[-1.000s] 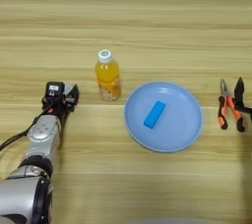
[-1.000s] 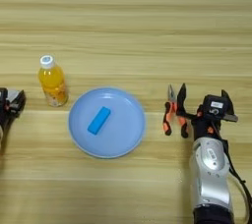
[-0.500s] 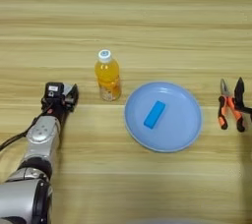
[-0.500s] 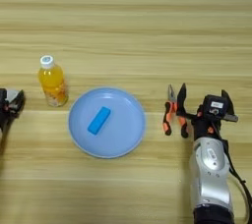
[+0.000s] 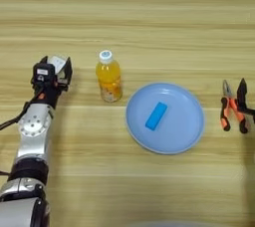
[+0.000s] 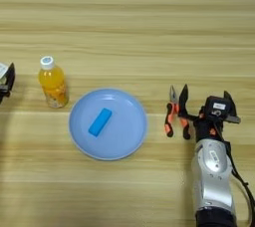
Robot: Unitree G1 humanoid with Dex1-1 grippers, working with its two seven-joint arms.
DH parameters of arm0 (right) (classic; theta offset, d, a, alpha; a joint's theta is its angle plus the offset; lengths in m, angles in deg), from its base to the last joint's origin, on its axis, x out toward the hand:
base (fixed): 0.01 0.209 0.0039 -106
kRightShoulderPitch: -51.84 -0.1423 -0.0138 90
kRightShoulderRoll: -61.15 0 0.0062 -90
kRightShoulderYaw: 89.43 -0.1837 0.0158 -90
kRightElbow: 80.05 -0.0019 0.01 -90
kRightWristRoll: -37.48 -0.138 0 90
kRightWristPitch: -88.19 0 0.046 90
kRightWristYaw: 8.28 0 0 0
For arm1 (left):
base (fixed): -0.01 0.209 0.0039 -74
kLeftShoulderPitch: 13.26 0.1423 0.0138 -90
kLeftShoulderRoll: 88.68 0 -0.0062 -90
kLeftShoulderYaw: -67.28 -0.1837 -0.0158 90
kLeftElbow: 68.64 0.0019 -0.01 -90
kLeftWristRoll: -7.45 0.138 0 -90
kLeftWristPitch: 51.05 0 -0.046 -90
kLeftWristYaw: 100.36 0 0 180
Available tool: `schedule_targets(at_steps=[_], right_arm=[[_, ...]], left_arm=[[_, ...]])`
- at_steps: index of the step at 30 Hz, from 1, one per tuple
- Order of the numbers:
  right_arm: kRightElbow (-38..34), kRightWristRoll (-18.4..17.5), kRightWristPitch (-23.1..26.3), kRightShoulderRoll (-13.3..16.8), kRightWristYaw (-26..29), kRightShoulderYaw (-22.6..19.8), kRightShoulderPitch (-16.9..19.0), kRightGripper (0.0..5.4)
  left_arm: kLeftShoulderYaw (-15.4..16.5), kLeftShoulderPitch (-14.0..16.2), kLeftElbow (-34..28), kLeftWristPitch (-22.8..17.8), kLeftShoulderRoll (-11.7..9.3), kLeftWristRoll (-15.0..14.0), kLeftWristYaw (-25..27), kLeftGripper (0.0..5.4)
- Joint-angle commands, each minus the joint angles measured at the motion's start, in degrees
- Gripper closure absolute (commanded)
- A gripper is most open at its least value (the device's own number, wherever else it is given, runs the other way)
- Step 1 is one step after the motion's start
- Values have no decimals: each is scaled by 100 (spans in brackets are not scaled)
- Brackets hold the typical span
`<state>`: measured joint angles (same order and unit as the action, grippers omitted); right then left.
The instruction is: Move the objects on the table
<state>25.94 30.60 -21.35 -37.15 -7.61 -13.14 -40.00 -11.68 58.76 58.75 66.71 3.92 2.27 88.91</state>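
A small bottle of orange drink (image 5: pixel 109 76) with a white cap stands upright on the table (image 5: pixel 129 17), left of centre. Right of it lies a round light-blue plate (image 5: pixel 187 126) with a blue oblong block (image 5: pixel 156 115) on it. My left gripper (image 5: pixel 56 65) is at the table's left side, left of the bottle, with a small pale grey block (image 5: pixel 58 63) held tilted between its fingers. My right gripper (image 6: pixel 204 99) sits at the right with its fingers spread open; its left finger stands beside a pair of orange-handled pliers (image 6: pixel 173 116).
The pliers lie between the plate and my right gripper. Both forearms stretch along the table from the near edge. Bare planks span the far half of the table.
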Motion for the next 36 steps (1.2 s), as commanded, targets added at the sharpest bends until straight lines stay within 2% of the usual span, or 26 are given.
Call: schedule_targets(at_steps=[1,4,10,17,20,24,31,36], right_arm=[[23,-6,1,-1,27,3,-46,0],[32,-8,-2,-2,34,8,-51,0],[44,-6,-1,-4,42,22,-67,0],[55,-3,-1,-10,34,34,-83,0],[61,-3,0,-11,29,40,-95,0],[75,-2,-6,-13,24,44,-111,0],[43,-13,-21,-10,12,20,-72,0],[21,-5,-27,-21,-8,17,-54,0]], left_arm=[[28,381,-1380,-386,-43,-246,83,243],[3,665,-2341,-707,-32,-347,73,243],[-222,1135,-3897,-1288,31,-313,92,243],[-451,1335,-4924,-1728,96,-371,182,243],[-592,1335,-5079,-1844,140,-372,239,243],[-1042,1290,-5053,-1930,288,-274,376,243],[-1880,1183,-4630,-1955,706,-161,631,243],[-2479,1159,-4210,-1867,1050,51,744,243]])
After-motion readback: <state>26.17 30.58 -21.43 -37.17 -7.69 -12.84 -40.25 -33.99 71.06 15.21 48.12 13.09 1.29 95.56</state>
